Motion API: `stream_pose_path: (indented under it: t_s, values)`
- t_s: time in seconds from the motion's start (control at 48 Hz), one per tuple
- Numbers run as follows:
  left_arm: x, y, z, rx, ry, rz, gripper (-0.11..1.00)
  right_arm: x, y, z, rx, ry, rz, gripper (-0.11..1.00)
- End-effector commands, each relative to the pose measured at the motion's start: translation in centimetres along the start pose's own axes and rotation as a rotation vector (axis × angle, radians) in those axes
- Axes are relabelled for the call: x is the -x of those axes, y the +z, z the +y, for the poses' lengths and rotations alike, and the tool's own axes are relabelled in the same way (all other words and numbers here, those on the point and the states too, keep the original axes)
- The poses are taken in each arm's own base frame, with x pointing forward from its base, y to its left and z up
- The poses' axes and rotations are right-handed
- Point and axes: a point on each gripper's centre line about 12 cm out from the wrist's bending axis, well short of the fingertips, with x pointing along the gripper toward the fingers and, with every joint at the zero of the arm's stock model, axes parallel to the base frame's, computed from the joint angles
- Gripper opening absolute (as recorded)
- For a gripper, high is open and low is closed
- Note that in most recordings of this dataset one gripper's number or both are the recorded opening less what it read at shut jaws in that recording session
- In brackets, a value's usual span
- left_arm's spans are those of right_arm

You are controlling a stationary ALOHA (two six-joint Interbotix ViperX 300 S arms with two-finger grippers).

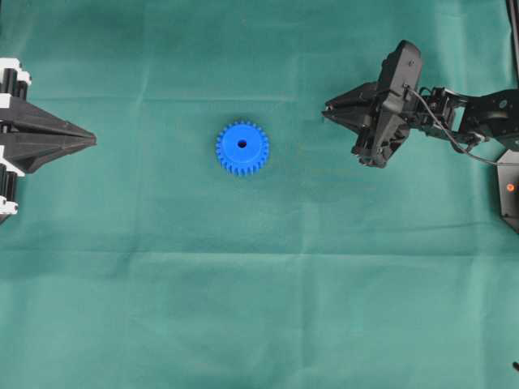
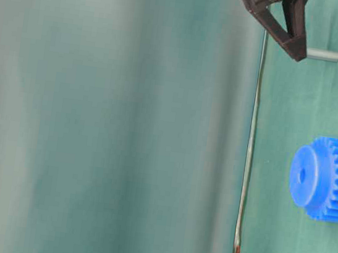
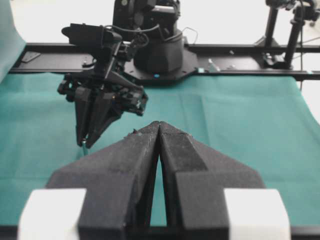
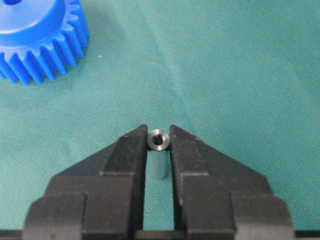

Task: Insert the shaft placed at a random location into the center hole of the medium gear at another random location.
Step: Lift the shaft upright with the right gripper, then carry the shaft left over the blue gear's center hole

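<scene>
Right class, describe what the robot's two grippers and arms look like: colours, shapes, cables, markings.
The left gripper has matte black wedge-shaped fingers tapering to a point, with white blocks at their base. The right gripper has the same black tapered fingers, a black boxy camera mounted above, and a thin black cable looping back along the black arm. A small red light shows near its base.

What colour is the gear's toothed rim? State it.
Bright blue, the same as the rest of the medium gear; the right wrist view shows the teeth best.
</scene>
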Motion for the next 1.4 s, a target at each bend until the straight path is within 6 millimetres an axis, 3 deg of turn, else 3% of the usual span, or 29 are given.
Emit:
stream_pose_path:
  t_s: [0.0, 0.188, 0.563, 0.751, 1.043, 1.376]
  values:
    - [-0.3, 0.8, 0.0, 0.000, 0.000, -0.017, 0.00, -0.1, 0.9, -0.1, 0.002, -0.002, -0.032, 0.13]
    - [-0.3, 0.8, 0.0, -0.001, -0.002, -0.017, 0.00, 0.1, 1.5, -0.1, -0.003, -0.002, -0.048, 0.13]
    - [-0.3, 0.8, 0.0, -0.001, -0.002, -0.017, 0.00, 3.2, 6.5, 0.3, -0.009, 0.021, -0.081, 0.13]
    - [-0.3, 0.7, 0.0, 0.000, -0.002, -0.015, 0.00, 4.3, 7.5, 0.4, -0.011, 0.028, -0.085, 0.13]
    - [-0.3, 0.7, 0.0, 0.000, -0.002, -0.014, 0.00, 3.3, 8.1, 1.5, 0.002, 0.055, -0.091, 0.13]
    - [-0.3, 0.7, 0.0, -0.001, -0.002, -0.015, 0.00, -0.6, 11.1, 4.8, 0.033, 0.125, -0.126, 0.13]
